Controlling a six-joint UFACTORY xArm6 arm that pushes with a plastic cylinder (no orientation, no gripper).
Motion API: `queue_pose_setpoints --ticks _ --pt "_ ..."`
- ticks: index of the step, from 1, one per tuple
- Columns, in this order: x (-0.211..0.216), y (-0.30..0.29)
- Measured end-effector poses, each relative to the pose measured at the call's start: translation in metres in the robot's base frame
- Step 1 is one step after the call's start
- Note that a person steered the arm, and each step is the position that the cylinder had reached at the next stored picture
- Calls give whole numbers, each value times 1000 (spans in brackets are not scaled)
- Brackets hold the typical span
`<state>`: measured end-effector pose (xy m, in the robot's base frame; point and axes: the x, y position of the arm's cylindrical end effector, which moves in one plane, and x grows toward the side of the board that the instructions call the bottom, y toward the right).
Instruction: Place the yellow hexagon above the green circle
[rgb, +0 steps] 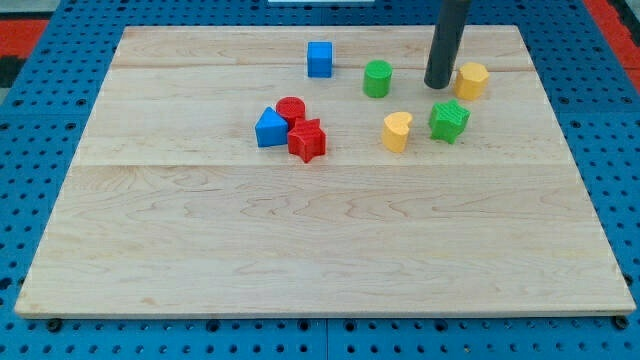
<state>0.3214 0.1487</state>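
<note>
Task incomplete: the yellow hexagon (472, 79) sits well right of the green circle (377, 78), level with it, not beyond. My tip (437, 85) rests just left of the hexagon, between both. No claw is fitted, so its state cannot be told.

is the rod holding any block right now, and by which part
Nothing is held. My tip rests on the wooden board, just to the view's left of the yellow hexagon block; contact cannot be told.

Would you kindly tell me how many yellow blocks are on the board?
2. The yellow hexagon sits near the view's top right, just right of my tip. The yellow heart lies lower, left of the green star. None seems hidden.
</note>
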Motion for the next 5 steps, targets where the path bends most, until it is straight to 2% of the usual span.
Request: queue_pose_setpoints --ticks 3,5 --pt "23 80" --pt "-4 73"
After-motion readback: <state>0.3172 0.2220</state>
